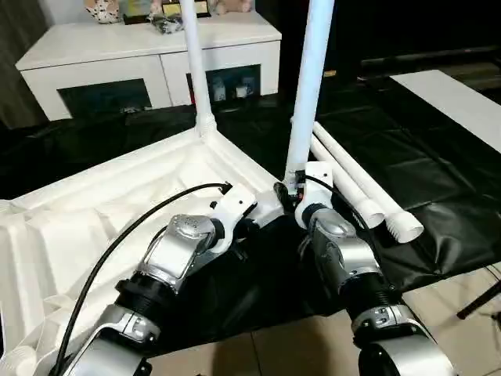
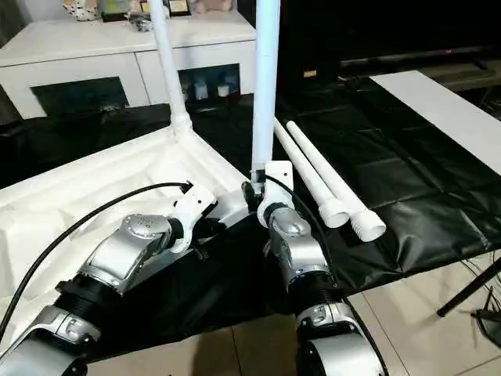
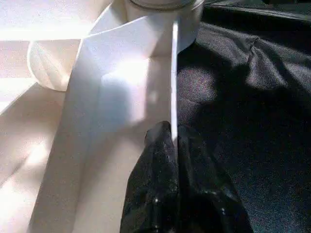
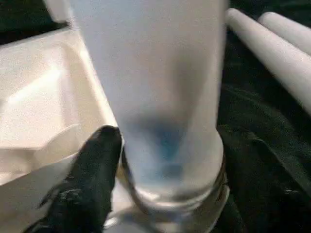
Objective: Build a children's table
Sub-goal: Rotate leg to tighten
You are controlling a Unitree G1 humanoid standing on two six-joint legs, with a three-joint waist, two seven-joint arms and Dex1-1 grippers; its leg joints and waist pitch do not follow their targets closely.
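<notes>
Two legs (image 1: 313,78) stand socketed; left claw (image 3: 173,141) clenches the rim (image 3: 173,73), right claw (image 4: 160,165) seemingly half-released around one; jostling could tilt it.

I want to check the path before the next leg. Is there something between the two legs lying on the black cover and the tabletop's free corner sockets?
The near upright leg and the arms stand between them. The two lying legs rest beside the tabletop, right of the near upright leg, where the right claw is.

Both upright legs (image 1: 311,86) run off the top edge, and the right hand (image 4: 146,160) shows one finger (image 4: 87,179).
</notes>
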